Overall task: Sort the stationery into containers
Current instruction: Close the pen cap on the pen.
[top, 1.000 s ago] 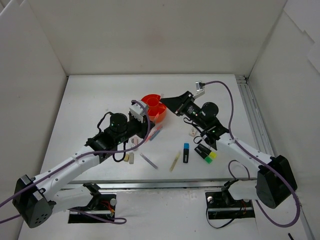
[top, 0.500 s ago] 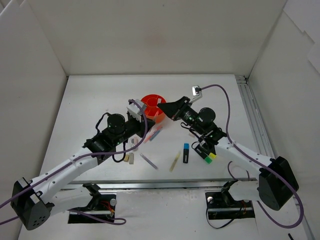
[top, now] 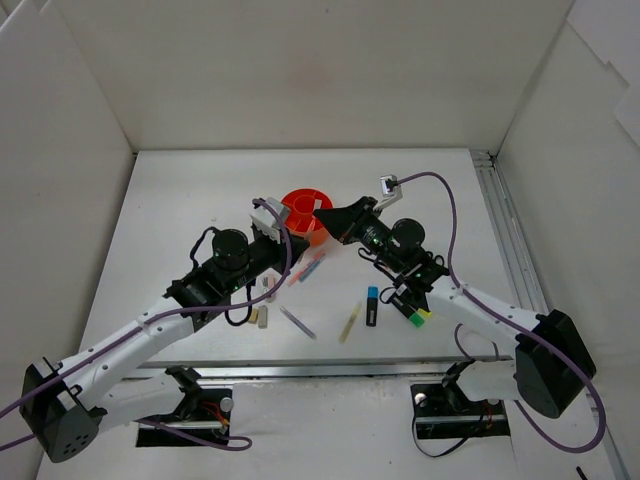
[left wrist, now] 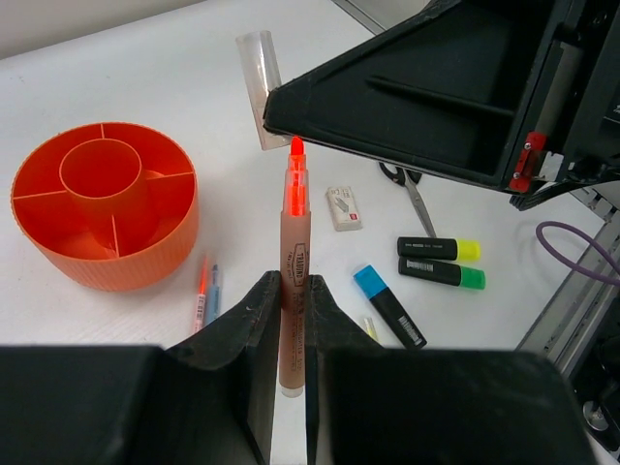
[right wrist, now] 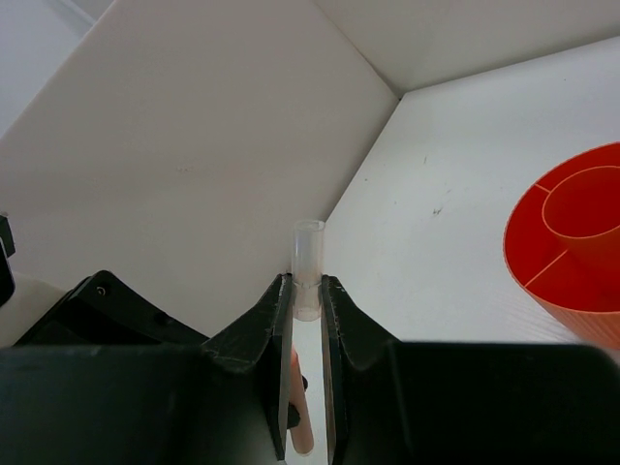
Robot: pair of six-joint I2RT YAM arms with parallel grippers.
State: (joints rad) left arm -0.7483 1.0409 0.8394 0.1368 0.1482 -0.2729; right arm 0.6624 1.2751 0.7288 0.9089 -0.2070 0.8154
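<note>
My left gripper (left wrist: 294, 281) is shut on an uncapped orange pen (left wrist: 293, 232), whose orange tip points away from it. My right gripper (right wrist: 306, 281) is shut on a clear pen cap (right wrist: 308, 254). In the left wrist view that cap (left wrist: 254, 63) stands just beyond the pen's tip and a little left of it, apart from it. In the top view both grippers, left (top: 275, 216) and right (top: 326, 214), meet beside the round orange organiser (top: 303, 202). The organiser (left wrist: 107, 247) has divided compartments with nothing showing in them.
On the table lie a blue highlighter (left wrist: 389, 305), a yellow one (left wrist: 441, 249) and a green one (left wrist: 446, 274), scissors (left wrist: 414, 194), an eraser (left wrist: 343, 207) and an orange and a blue pen (left wrist: 206, 295). A yellow pen (top: 350, 322) and tan erasers (top: 258, 317) lie nearer the front edge.
My right gripper has moved left with the cap, closing in on my left gripper. The left gripper has shifted slightly up with the pen.
</note>
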